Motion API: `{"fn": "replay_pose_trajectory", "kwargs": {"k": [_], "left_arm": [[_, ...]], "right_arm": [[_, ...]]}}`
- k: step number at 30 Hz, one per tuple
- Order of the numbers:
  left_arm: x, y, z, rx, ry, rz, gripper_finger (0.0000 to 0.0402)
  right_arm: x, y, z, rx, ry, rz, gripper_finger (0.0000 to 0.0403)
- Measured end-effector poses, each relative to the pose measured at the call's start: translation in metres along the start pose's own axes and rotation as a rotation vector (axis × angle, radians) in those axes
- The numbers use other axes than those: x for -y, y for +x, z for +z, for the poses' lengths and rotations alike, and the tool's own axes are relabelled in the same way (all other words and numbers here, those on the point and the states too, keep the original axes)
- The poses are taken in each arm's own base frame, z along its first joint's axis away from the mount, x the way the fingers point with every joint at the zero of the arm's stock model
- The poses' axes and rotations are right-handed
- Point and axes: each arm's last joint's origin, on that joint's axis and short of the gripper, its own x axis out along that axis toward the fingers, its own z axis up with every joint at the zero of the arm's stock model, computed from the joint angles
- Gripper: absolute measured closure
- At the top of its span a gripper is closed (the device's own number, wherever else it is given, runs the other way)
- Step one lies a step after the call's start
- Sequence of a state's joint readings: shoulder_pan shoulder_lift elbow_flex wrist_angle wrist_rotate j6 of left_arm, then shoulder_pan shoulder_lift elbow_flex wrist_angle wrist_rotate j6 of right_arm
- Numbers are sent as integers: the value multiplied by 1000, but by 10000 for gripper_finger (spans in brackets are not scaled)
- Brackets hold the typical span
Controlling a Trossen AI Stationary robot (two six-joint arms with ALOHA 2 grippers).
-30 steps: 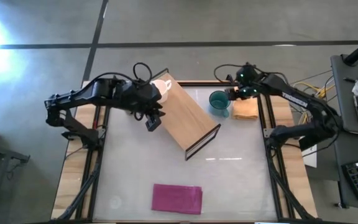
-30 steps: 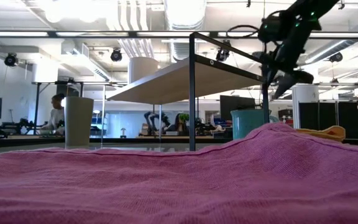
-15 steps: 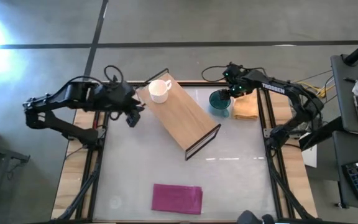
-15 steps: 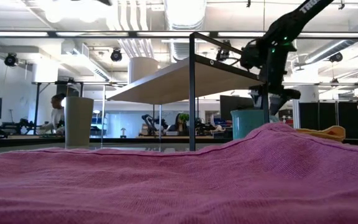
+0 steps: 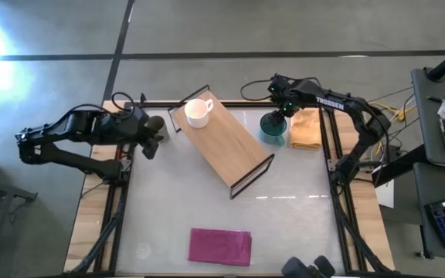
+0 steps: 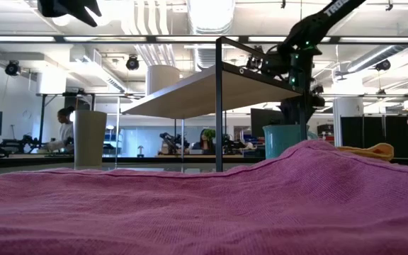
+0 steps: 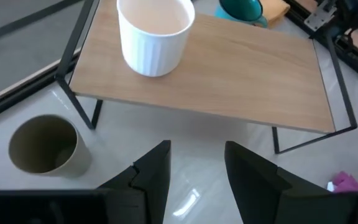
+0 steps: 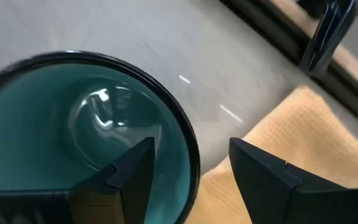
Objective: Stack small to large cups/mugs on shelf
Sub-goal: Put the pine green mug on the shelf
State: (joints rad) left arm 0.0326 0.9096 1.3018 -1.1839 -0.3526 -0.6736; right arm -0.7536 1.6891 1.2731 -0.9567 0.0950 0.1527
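teal-green mug sits on the table just beside the orange cloth, off the far right end of the shelf. your right gripper is spread directly over it — one finger is over the bowl inside the rim, the other finger outside near the cloth, nothing grasped.

the white mug stands upright on the shelf board near its far left end. the olive-brown cup stands on the table beside that same end (below the board's corner in the left wrist view).

your left gripper hangs released at the table's left edge, facing the shelf and holding nothing. the magenta cloth lies flat near the front edge, well apart from the rest.
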Motion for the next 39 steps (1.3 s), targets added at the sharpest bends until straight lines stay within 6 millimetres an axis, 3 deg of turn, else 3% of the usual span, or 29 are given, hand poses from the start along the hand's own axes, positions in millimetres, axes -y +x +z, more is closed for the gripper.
{"fn": "replay_pose_trajectory", "kwargs": {"k": [6,16,25,30,39], "left_arm": [[-3,-4,0,15,-8,-9,265],[-2,-2,0,23,48,21,265],[-1,0,1,26,113,40,265],[-3,-2,0,27,114,38,265],[-5,-6,-2,18,111,9,265]], "right_arm": [[0,3,-2,-15,116,-20,202],[8,-31,-34,-24,490,-44,202],[-17,-29,-65,13,880,32,202],[-25,-30,-63,149,1034,145,202],[-37,-18,-74,130,1227,120,202]]}}
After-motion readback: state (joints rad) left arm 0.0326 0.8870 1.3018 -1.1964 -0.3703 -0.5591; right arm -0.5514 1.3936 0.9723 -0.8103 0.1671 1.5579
